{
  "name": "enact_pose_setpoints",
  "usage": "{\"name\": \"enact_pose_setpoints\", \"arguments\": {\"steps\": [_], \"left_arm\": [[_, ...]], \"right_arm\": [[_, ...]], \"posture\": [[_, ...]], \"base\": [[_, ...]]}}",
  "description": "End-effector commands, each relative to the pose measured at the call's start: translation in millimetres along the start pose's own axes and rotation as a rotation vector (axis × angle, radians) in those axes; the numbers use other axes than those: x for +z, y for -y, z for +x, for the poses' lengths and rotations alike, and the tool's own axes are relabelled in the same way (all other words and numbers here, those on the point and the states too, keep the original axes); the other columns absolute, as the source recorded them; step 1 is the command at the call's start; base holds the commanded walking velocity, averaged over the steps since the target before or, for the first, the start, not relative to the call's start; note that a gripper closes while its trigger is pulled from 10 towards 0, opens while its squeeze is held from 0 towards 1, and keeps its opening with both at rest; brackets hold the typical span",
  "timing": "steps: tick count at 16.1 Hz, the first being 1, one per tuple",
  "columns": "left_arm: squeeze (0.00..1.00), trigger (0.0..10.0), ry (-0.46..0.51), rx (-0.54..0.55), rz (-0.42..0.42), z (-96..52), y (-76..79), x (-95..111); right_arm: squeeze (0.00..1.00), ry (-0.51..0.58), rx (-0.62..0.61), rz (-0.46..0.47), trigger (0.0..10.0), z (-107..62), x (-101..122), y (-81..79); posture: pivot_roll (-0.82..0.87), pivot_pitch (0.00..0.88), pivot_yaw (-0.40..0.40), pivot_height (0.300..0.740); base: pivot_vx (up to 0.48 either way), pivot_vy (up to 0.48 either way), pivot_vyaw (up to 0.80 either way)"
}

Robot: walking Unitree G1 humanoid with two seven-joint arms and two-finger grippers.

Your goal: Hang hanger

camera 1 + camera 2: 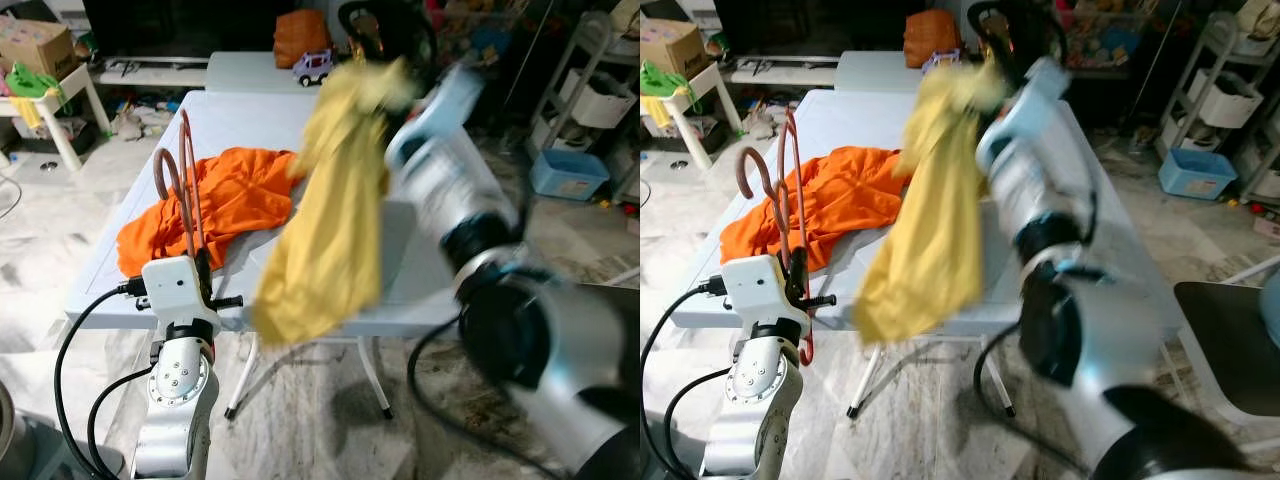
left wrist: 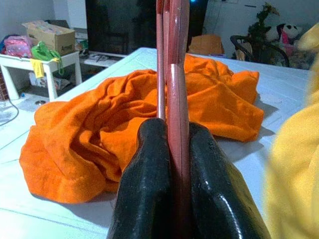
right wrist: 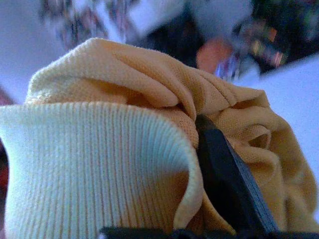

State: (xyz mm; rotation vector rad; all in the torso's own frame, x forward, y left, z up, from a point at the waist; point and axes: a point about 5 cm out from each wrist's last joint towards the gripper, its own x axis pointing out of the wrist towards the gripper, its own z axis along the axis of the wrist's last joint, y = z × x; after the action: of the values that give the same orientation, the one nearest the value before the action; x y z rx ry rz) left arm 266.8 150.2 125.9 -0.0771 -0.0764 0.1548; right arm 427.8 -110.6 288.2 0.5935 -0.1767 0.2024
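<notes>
Behind white table (image 1: 420,260): cluttered shelves (image 1: 590,90).

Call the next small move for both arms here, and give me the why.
Probably move the right gripper, shut on the yellow shirt, away from the hanger. The left gripper holds that reddish hanger upright at the near edge of the white table; the shirt dangles beside it, apart from it. The orange shirt lies on the table behind.
</notes>
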Motion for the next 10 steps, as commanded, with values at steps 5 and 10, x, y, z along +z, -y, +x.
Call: {"name": "enact_pose_setpoints", "arguments": {"steps": [5,10], "left_arm": [[0.00,10.0,-0.001,0.016,0.005,2.2,2.2,-1],[0.00,10.0,-0.002,0.016,0.002,1.3,3.1,-2]], "right_arm": [[0.00,0.220,-0.018,0.003,0.0,5.3,52,-6.8],[0.00,-0.136,0.178,-0.307,9.2,-6.8,-34,-9.0]], "posture": [[0.08,0.000,-0.061,0.740],[0.08,0.000,-0.064,0.740]], "base": [[0.000,0.000,0.00],[0.000,0.000,0.00]]}}
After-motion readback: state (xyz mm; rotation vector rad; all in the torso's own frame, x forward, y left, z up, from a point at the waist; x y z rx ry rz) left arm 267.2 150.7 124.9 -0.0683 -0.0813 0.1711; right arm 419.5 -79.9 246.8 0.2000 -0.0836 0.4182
